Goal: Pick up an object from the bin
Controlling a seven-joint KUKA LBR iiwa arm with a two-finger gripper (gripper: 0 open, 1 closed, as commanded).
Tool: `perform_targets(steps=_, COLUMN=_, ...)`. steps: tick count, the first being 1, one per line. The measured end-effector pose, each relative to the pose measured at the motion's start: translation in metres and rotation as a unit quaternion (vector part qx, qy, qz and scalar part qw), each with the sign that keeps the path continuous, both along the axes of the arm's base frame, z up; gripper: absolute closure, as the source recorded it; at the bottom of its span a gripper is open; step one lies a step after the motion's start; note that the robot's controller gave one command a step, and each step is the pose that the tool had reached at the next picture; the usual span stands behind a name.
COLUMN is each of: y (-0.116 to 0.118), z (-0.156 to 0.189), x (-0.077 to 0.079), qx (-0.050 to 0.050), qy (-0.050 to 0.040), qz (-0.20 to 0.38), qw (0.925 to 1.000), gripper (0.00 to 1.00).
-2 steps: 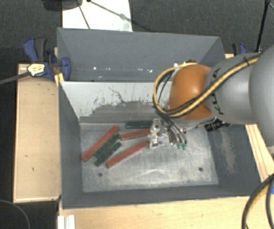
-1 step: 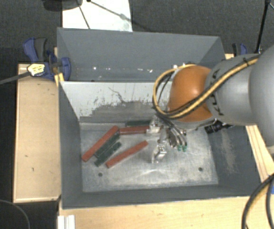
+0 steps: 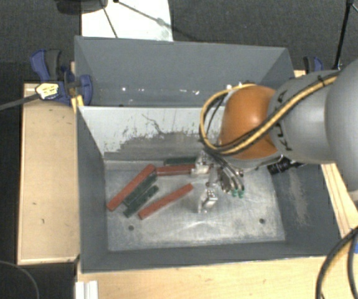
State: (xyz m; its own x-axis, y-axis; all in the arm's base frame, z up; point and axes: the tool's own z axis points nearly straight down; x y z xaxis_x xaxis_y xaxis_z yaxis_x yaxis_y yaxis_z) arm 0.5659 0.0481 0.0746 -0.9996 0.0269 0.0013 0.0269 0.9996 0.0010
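Three red-brown bars (image 3: pixel 131 187), three dark bars (image 3: pixel 141 198), bin (image 3: pixel 94 185) floor, jaws beside one red-brown end, openness unclear

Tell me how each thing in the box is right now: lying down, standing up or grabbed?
Pincer, low over the bin floor, just right of the bars.
Long red bar, lying flat, slanted, leftmost.
Dark bars, lying flat beside it, slanted the same way.
Near red bar, lying flat, its right end close by the pincer.
Back red bar, lying flat, a thin dark bar just behind it.
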Motion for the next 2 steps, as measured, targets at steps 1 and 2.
perform_targets(steps=1, y=0.0626, z=0.0025, x=0.0173, qx=0.0, qy=-0.0079, qz=0.014, qw=0.9999, gripper=1.0)
perform_targets(steps=2, y=0.0626, z=0.0025, x=0.0173, qx=0.0, qy=-0.0079, qz=0.014, qw=0.9999, gripper=1.0)
